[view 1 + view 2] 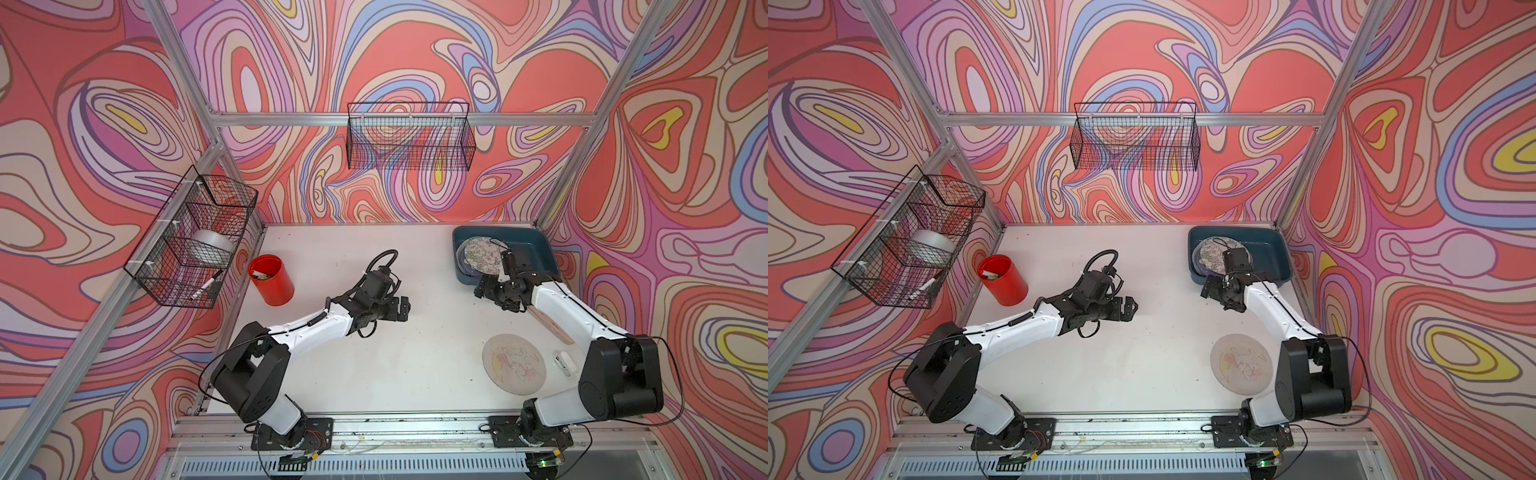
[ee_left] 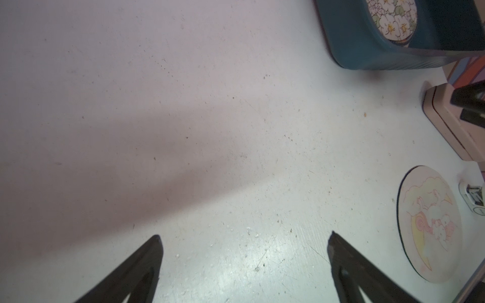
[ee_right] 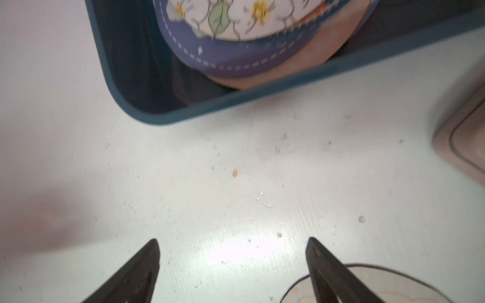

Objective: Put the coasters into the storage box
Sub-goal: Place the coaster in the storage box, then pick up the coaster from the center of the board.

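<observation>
The teal storage box (image 1: 536, 245) (image 1: 1268, 245) sits at the back right of the table. Inside it lies a stack of coasters (image 1: 482, 255) (image 1: 1214, 254), the top one printed with white flowers (image 3: 236, 21) over a blue one. One beige coaster (image 1: 514, 363) (image 1: 1241, 363) (image 2: 427, 223) lies flat on the table at the front right. My right gripper (image 1: 494, 297) (image 3: 233, 239) hangs open over bare table just in front of the box's near rim (image 3: 262, 97), holding nothing. My left gripper (image 1: 403, 309) (image 2: 244, 234) is open and empty over the table's middle.
A red cup (image 1: 271, 279) stands at the left. Black wire baskets hang on the back wall (image 1: 409, 137) and left wall (image 1: 195, 237). A small white device (image 1: 566, 362) lies right of the loose coaster. A flat beige block (image 2: 446, 126) lies under the right arm.
</observation>
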Motion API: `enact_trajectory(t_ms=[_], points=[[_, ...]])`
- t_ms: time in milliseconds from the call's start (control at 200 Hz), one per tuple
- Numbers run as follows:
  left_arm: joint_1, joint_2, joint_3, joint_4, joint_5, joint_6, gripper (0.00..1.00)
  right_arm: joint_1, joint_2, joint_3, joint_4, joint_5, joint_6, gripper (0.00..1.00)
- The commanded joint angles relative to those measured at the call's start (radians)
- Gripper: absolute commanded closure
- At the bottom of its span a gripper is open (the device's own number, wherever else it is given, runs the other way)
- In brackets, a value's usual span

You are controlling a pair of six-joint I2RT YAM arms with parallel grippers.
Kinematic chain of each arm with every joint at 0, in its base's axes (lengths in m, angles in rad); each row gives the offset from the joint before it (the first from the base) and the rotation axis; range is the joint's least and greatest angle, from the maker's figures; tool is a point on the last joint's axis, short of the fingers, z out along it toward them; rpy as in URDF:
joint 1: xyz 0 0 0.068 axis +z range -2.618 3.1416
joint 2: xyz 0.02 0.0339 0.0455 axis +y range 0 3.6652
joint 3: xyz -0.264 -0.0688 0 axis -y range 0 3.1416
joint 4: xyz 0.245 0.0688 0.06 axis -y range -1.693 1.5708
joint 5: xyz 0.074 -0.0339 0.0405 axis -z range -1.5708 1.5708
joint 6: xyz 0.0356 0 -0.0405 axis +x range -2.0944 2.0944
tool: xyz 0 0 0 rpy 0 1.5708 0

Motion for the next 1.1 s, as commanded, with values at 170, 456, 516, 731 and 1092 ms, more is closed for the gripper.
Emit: enact_trajectory(t_ms=[170,456,516,731,1092], points=[[0.001,-0.015,-0.031,0.037,0.018,-0.002,0.02,0.036,-0.060,-0.164,-0.067,0.039,0.137,0.12],[0.001,-0.032,-0.050,0.049,0.015,0.002,0.01,0.076,-0.082,-0.250,-0.090,0.071,0.212,0.13],[0.001,-0.032,-0.052,0.052,0.017,0.002,0.02,0.077,-0.092,-0.274,-0.087,0.068,0.221,0.13],[0.001,-0.031,-0.055,0.063,0.022,0.005,0.02,0.080,-0.101,-0.343,-0.080,0.066,0.241,0.16],[0.001,-0.014,-0.047,0.073,0.026,0.018,0.02,0.085,-0.074,-0.384,-0.046,0.054,0.263,0.36]])
